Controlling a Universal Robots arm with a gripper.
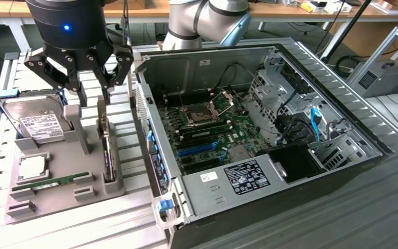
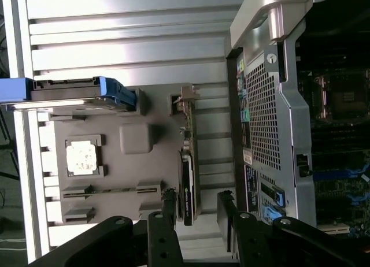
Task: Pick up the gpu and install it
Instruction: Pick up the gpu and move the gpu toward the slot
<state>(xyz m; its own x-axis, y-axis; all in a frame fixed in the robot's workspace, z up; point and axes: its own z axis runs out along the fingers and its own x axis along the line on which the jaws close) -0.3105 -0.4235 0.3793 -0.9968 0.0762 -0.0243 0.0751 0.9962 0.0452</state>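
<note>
A: Now, gripper (image 1: 93,97) hovering, fingers partly open, holding nothing.
B: Yes, in the exterior view the gpu (image 1: 105,142) sits at its six o'clock, on edge in the tray (image 1: 50,199); case (image 1: 254,129) at three o'clock.

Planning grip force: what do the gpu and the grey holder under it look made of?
The gpu: dark matte circuit board, with a pale bracket whose sheen suggests metal. The grey holder: uniform matte grey with blocky slots, probably plastic.
</note>
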